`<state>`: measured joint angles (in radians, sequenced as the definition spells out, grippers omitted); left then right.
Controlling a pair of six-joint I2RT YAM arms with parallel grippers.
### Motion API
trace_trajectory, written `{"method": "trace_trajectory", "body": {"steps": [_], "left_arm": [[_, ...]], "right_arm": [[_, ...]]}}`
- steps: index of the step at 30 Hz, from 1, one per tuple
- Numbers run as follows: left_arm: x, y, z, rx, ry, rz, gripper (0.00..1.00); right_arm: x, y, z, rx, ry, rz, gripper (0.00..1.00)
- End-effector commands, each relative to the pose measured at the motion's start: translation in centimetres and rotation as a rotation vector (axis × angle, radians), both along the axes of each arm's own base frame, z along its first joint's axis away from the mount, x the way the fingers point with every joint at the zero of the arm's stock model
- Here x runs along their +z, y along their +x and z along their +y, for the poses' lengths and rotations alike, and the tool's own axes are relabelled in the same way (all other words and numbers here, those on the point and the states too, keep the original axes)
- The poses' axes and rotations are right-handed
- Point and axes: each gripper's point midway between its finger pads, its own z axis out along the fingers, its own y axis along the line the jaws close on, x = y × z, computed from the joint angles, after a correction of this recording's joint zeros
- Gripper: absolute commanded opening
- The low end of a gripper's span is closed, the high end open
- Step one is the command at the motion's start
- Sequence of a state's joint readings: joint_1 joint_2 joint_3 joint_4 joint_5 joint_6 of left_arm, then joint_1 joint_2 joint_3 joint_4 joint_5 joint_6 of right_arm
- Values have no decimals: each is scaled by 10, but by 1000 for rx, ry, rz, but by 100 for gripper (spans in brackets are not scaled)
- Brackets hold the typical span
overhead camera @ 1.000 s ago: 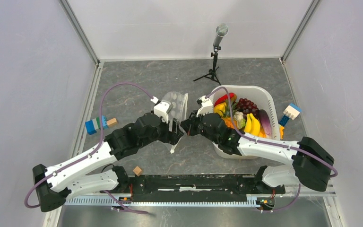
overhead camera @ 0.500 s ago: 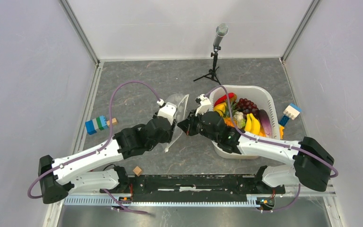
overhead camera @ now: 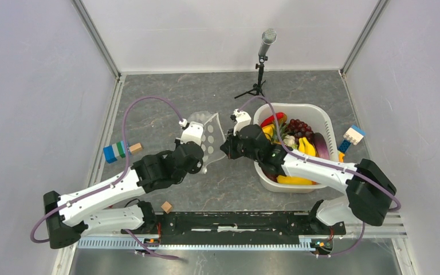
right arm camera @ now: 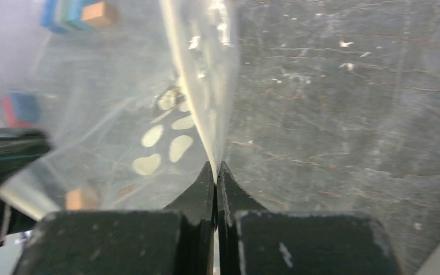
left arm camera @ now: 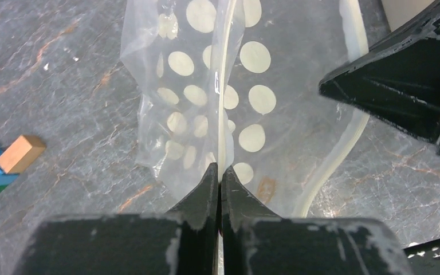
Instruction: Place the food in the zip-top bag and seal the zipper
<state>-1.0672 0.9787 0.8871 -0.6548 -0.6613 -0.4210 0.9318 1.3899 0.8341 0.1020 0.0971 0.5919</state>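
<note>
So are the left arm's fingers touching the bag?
Touching. The left wrist view shows the left fingers closed on a fold of the bag, with no gap.

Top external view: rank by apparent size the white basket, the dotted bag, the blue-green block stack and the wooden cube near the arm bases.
1. white basket
2. dotted zip-top bag, partly hidden by the arms
3. blue-green block stack
4. wooden cube

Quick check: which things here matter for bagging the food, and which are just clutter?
For the job: dotted bag, pinched by left gripper and right gripper; toy food in the white basket.
Lying about: left blocks, right blocks, wooden cube, microphone.
</note>
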Motion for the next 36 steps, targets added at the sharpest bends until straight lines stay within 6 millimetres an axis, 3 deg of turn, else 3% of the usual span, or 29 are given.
{"method": "trace_trajectory", "body": {"steps": [1,5,8,14,17,19,22,26,30,36], "left_arm": [[31,3,23,173,-87,-46,2],[28,4,23,186,-69,-43,2],[22,5,19,187,-69,-34,2],[14,10,12,178,-87,-28,2],[8,12,10,178,-85,-14,2],[5,13,7,170,-92,-7,2],[2,13,3,152,-103,-1,2],[-1,13,0,140,-99,6,2],[-4,12,-7,109,-117,17,2],[-5,8,-13,55,-162,17,2]], "right_arm": [[-6,19,-8,24,-142,-25,0],[0,17,10,128,-142,-32,1],[18,19,12,138,-117,-88,10],[58,16,3,156,-100,-180,50],[80,11,-6,158,-69,-237,61],[93,3,-10,179,-43,-265,64],[108,11,-37,70,-71,-324,64],[115,37,-91,-131,-168,-365,64],[103,73,-154,-343,-284,-313,63],[71,110,-214,-478,-292,-190,63]]}}
